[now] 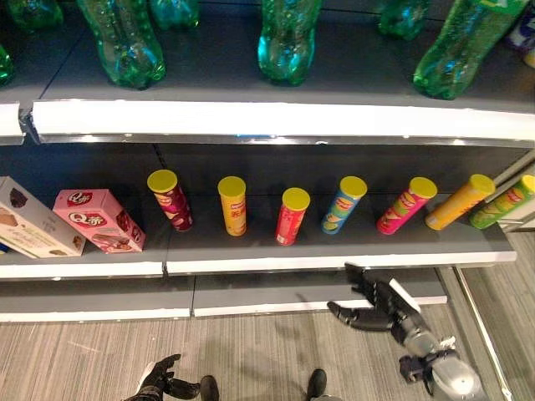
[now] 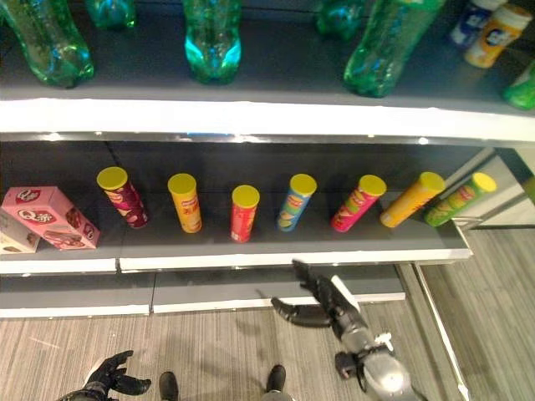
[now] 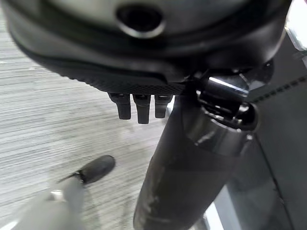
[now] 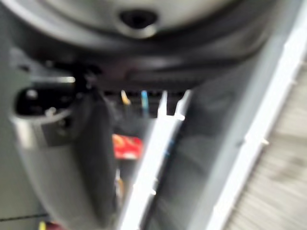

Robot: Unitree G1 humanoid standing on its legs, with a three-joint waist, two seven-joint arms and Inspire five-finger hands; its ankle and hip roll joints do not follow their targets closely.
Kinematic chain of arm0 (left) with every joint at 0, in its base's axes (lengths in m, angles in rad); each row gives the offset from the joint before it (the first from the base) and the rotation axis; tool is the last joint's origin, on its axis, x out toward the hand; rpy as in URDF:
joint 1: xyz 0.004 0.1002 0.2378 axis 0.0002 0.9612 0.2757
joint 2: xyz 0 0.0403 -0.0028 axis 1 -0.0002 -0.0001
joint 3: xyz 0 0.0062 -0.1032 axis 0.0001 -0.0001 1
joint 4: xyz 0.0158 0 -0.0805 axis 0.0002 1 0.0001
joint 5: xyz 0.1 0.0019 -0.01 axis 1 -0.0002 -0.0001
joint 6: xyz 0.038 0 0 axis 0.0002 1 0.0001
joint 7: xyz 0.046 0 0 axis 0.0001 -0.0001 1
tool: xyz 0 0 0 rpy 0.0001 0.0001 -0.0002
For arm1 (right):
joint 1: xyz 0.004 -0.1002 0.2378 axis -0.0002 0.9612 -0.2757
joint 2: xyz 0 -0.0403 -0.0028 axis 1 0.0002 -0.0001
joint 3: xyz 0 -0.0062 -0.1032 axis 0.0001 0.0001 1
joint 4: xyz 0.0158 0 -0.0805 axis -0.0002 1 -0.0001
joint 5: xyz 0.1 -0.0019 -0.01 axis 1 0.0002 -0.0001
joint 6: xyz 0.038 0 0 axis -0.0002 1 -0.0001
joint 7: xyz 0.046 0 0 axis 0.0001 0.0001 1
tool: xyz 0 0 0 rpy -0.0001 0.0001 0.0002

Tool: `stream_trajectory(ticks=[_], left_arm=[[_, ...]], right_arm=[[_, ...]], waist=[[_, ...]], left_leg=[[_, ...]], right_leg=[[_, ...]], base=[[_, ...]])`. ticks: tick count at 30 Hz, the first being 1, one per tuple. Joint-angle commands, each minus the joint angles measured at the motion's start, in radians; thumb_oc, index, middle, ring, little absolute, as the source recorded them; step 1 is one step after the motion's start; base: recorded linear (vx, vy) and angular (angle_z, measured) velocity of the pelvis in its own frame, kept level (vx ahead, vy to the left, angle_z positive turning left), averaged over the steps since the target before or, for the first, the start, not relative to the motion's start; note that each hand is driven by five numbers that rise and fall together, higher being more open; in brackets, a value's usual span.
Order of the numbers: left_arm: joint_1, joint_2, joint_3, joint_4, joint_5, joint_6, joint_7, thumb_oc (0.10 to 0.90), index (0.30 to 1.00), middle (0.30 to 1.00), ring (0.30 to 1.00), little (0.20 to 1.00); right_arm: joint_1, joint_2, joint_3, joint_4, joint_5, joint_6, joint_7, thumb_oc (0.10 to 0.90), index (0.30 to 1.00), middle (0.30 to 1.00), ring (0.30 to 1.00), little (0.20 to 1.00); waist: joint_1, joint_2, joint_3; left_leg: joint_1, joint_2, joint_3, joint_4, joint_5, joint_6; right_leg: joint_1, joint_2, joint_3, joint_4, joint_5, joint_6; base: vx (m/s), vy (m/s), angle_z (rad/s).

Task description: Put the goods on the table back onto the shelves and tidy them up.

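My right hand hangs just below the front edge of the middle shelf, fingers spread and relaxed, holding nothing. My left hand sits low near the floor, fingers loosely open, empty too. The cans stand in a spaced row on that shelf, yellow lids up, so each can be reached singly; the rightmost ones stand upright and, I judge, want no straightening. Left of them the pink box stands upright beside a white box. Green bottles line the shelf above.
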Motion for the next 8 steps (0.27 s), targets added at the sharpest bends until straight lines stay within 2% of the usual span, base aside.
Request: stream_trajectory(ticks=[1,3,4,5,6,7,8], left_arm=[[-0.060,0.032,-0.019,0.042,0.024,-0.033,-0.005,0.800,0.900,0.900,0.900,0.900],[-0.063,0.029,-0.033,0.030,0.025,-0.033,-0.005,0.800,0.900,0.900,0.900,0.900],[-0.072,0.024,-0.045,0.024,0.018,-0.034,-0.006,0.800,0.900,0.900,0.900,0.900],[-0.072,0.025,-0.045,0.024,0.018,-0.034,-0.006,0.800,0.900,0.900,0.900,0.900],[-0.078,0.019,-0.059,0.025,0.008,-0.034,-0.005,0.800,0.900,0.900,0.900,0.900],[-0.078,0.019,-0.059,0.025,0.008,-0.034,-0.005,0.800,0.900,0.900,0.900,0.900],[-0.082,0.016,-0.069,0.024,0.004,-0.036,-0.005,0.800,0.900,0.900,0.900,0.900]], right_arm=[[-0.068,0.002,-0.019,0.028,0.001,-0.038,0.019,0.800,0.900,0.900,0.900,0.900],[-0.073,0.032,0.004,0.136,-0.071,-0.021,0.000,0.800,0.900,0.900,0.900,0.900],[-0.098,0.070,0.020,0.284,-0.096,-0.010,-0.026,0.800,0.900,0.900,0.900,0.900],[-0.098,0.070,0.020,0.285,-0.096,-0.010,-0.026,0.800,0.900,0.900,0.900,0.900],[-0.128,0.121,0.026,0.447,-0.109,0.000,-0.059,0.800,0.900,0.900,0.900,0.900],[-0.128,0.121,0.026,0.447,-0.109,0.000,-0.059,0.800,0.900,0.900,0.900,0.900],[-0.149,0.145,0.034,0.521,-0.135,0.001,-0.079,0.800,0.900,0.900,0.900,0.900]], waist=[[0.019,0.012,-0.030],[0.015,0.013,-0.034],[0.012,0.013,-0.037],[0.012,0.013,-0.037],[0.012,0.014,-0.041],[0.012,0.014,-0.041],[0.012,0.015,-0.042]], left_leg=[[0.057,0.063,0.056,0.004,-0.053,-0.065],[0.065,0.067,0.064,0.004,-0.054,-0.065],[0.072,0.069,0.069,0.004,-0.054,-0.063],[0.072,0.069,0.069,0.004,-0.054,-0.063],[0.079,0.069,0.073,0.004,-0.057,-0.060],[0.080,0.069,0.073,0.004,-0.057,-0.060],[0.083,0.069,0.074,0.004,-0.058,-0.059]], right_leg=[[0.033,-0.086,0.001,0.053,-0.016,0.090],[0.035,-0.083,0.004,0.053,-0.019,0.089],[0.035,-0.081,0.013,0.054,-0.022,0.088],[0.035,-0.081,0.013,0.054,-0.022,0.088],[0.040,-0.078,0.016,0.055,-0.023,0.087],[0.040,-0.078,0.016,0.055,-0.023,0.087],[0.042,-0.077,0.016,0.056,-0.024,0.086]], base=[[0.00,0.007,-0.08],[0.01,-0.001,-0.10],[0.00,0.000,-0.16],[0.01,0.005,-0.17],[0.01,0.002,-0.10],[0.01,0.000,-0.07],[0.00,-0.003,-0.05]])
